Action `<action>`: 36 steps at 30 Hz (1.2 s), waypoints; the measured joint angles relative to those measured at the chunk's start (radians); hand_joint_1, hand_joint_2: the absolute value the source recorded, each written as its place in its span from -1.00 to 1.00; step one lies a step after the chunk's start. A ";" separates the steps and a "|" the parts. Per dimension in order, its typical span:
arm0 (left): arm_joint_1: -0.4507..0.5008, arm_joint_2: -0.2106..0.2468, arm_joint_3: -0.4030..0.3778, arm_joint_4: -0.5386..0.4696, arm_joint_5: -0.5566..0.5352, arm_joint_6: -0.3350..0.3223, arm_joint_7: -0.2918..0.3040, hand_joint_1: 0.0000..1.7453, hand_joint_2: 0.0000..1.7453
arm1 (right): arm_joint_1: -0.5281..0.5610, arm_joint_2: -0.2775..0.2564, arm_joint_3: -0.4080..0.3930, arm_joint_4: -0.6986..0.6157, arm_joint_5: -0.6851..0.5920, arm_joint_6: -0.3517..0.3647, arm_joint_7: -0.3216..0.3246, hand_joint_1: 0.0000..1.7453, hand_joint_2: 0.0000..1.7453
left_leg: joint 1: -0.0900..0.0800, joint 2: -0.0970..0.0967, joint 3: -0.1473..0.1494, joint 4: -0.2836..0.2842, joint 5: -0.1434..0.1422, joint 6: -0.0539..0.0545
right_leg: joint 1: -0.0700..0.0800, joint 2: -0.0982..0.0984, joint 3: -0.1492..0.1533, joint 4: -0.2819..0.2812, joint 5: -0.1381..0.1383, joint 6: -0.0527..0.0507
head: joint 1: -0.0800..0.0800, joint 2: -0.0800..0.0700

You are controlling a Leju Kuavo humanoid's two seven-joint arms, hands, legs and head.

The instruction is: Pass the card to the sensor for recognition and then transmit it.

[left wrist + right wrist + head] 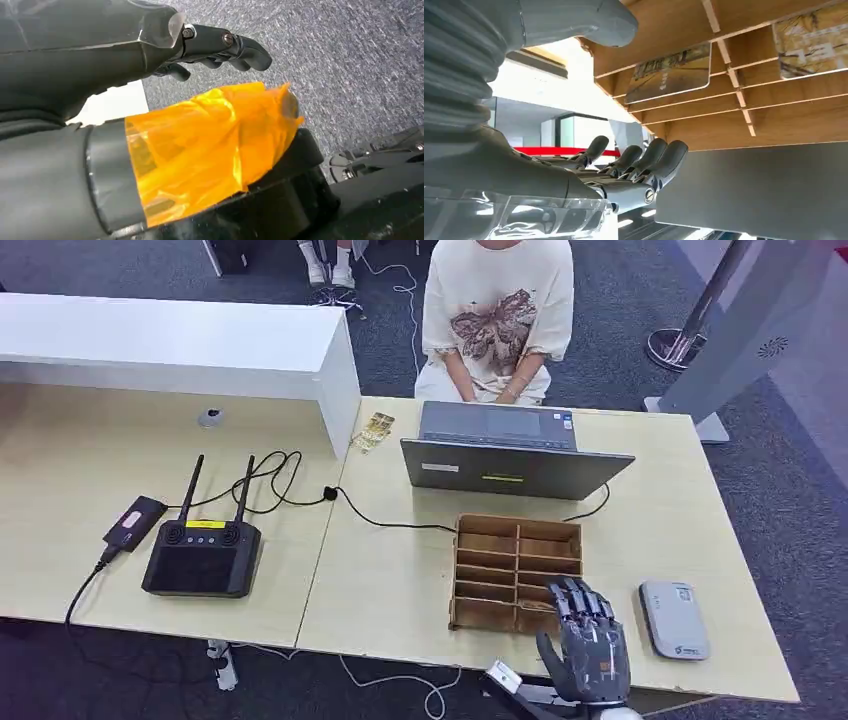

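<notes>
Saw two cards in the wooden slotted rack (517, 570) on the near-right part of the pale worktop (400, 570): one card (669, 74) leaning in a slot, printed in dull gold and green with small writing too blurred to read, and a second card (811, 46) in a neighbouring compartment, pale with brownish line markings. Found the right hand (588, 645) at the rack's near right corner, palm toward the rack, fingers (659, 162) stretched out side by side and a little apart, gripping nothing, thumb raised apart from them. Could not tell whether the fingertips touched the wood. Noted the left hand (220, 47) hanging over grey carpet, fingers loosely curled inward around nothing, orange film wrapped on the thumb. Spotted a grey card sensor (674, 620) lying flat just right of the right hand. Saw an open laptop (512, 452) beyond the rack, a person (497, 315) in a cream printed shirt seated behind it, and a black two-antenna controller (203, 552) to the left.
</notes>
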 joint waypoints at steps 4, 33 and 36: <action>0.000 0.001 0.000 0.000 0.003 -0.004 -0.003 -1.00 -1.00 | 0.000 0.000 0.000 0.002 0.006 0.002 0.001 -0.32 1.00 | 0.000 0.000 0.000 0.000 0.000 0.000 | 0.000 0.000 0.000 0.000 0.000 0.000 | 0.000 0.000; -0.005 -0.011 -0.026 0.000 -0.031 -0.006 0.013 -1.00 -1.00 | 0.046 -0.035 -0.022 -0.012 -0.018 -0.025 0.035 -0.16 1.00 | 0.000 0.000 0.000 0.000 0.000 0.000 | 0.000 0.000 0.000 0.000 0.000 0.000 | 0.000 0.000; -0.006 -0.012 -0.026 0.000 -0.028 -0.005 0.013 -1.00 -1.00 | 0.052 -0.037 -0.024 -0.019 -0.014 -0.023 0.033 -0.18 1.00 | 0.000 0.000 0.000 0.000 0.000 0.000 | 0.000 0.000 0.000 0.000 0.000 0.000 | 0.000 0.000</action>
